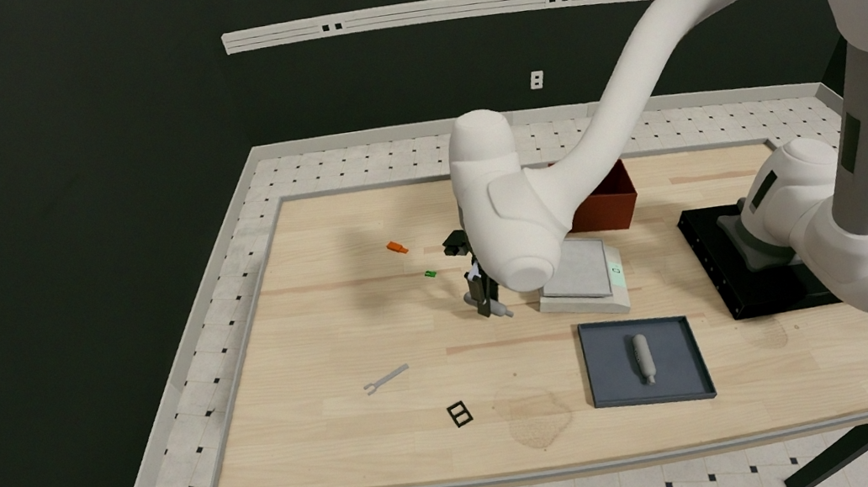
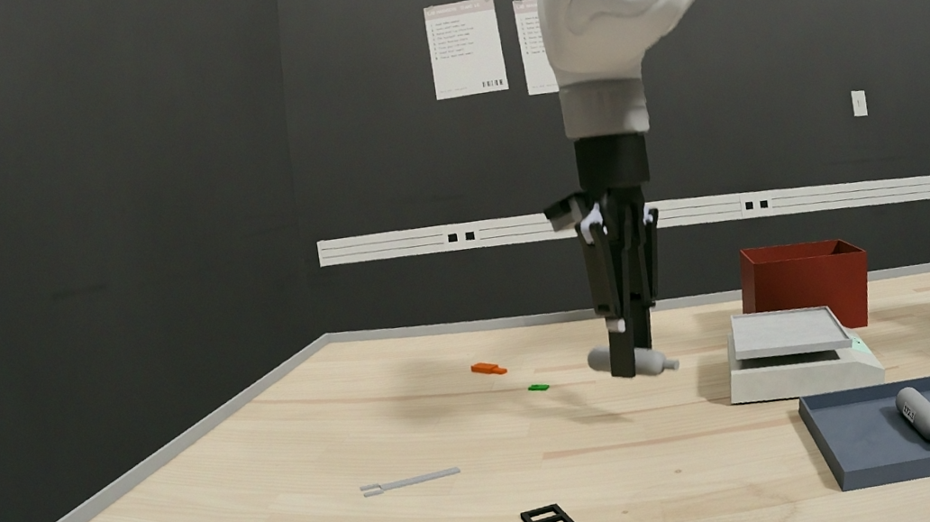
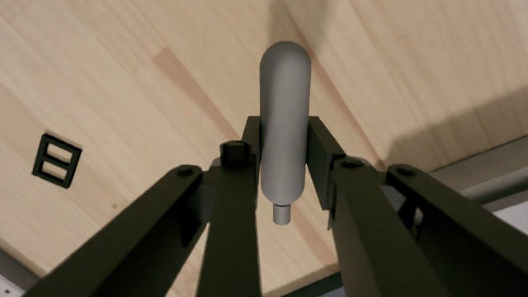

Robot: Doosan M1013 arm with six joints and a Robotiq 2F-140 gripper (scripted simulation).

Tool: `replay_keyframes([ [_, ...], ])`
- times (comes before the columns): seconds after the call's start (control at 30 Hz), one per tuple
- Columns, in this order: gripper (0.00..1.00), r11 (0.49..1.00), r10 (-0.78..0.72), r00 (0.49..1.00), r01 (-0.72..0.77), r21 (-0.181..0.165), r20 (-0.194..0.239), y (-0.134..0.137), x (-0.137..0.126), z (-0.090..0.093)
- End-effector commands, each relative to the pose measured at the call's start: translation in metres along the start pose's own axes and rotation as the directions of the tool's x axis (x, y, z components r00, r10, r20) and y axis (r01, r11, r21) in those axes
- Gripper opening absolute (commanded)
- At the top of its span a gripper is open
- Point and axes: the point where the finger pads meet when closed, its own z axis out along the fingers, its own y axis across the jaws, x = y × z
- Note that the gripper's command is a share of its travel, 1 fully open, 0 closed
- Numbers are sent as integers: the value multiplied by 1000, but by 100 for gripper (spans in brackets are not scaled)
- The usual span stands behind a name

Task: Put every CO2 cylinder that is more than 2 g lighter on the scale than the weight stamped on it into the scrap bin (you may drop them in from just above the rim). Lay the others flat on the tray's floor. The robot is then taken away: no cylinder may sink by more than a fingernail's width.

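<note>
My gripper (image 1: 486,308) (image 2: 629,360) (image 3: 282,135) is shut on a grey CO2 cylinder (image 1: 500,306) (image 2: 656,362) (image 3: 285,103) and holds it level a little above the table, left of the scale (image 1: 583,278) (image 2: 791,355). The cylinder's neck points toward the scale. A second grey cylinder (image 1: 641,356) (image 2: 920,414) lies flat on the floor of the dark grey tray (image 1: 679,390) (image 2: 872,462). The red scrap bin (image 1: 607,205) (image 2: 803,281) stands behind the scale, partly hidden by the arm in the top view.
An orange piece (image 1: 396,248) (image 2: 487,368), a small green piece (image 1: 430,273) (image 2: 537,387), a grey wrench (image 1: 386,379) (image 2: 410,480) and a black frame (image 1: 459,414) (image 2: 548,521) (image 3: 56,160) lie on the table. The arm's black base (image 1: 752,265) stands at the right.
</note>
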Motion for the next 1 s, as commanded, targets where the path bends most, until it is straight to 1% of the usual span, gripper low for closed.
replay_keyframes([
  [0.0, 10, 1000, 0, 1000, 0, 1, 0, 0, 0, -47],
  [0.03, 10, 1000, 0, 1000, 0, 1, 0, 0, 0, -57],
  [0.1, 10, 1000, 0, 1000, 0, 1, 0, 0, 0, -57],
  [0.17, 10, 1000, 0, 1000, 0, 1, 0, 0, 0, -75],
  [0.23, 10, 1000, 0, 1000, 0, 1, 0, 0, 0, -89],
  [0.33, 10, 1000, 0, 1000, 0, 1, 0, 0, 0, -102],
  [0.43, 10, 1000, 0, 1000, 0, 1, 0, 0, 0, -105],
  [0.8, 10, 1000, 13, 1000, -13, 1, 0, 2, -1, -106],
  [0.87, 10, 996, 86, 996, -86, 1, 0, 16, -6, -107],
  [0.9, 10, 989, 151, 989, -151, 1, 0, 29, -12, -109],
  [0.93, 10, 972, 234, 972, -234, 1, 0, 44, -19, -110],
  [0.97, 10, 945, 327, 945, -327, 1, 0, 63, -29, -112],
])
